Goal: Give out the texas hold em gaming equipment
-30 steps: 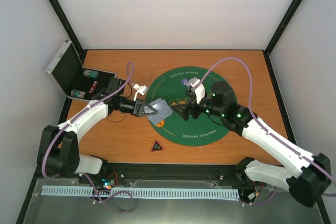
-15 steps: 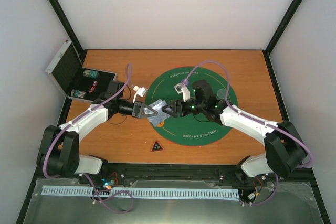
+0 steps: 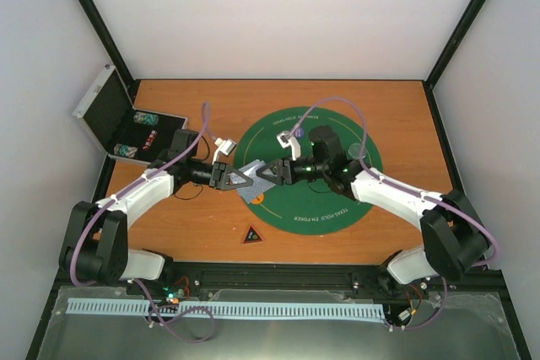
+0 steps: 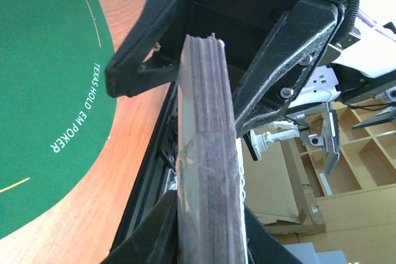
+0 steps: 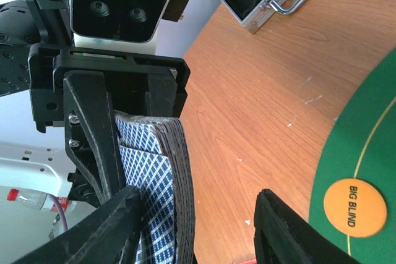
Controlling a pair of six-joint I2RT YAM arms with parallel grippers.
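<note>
Since a second ago my right arm has been swinging in from the right side of the green mat. Its right claw is now meeting the left claw nose to nose above the mat's left edge, narrowing as it comes. The left claw is pinching the deck of cards flat between its fingers, clear of the bench. The right claw is standing about half open, straddling the deck's free end: one finger is sitting close to the outer card and the other well apart, so it is not gripping yet. I am judging the deck light but slippery, with loose cards likely to shear or fan under an off-centre squeeze. I am aiming to take it squarely across both broad faces.
</note>
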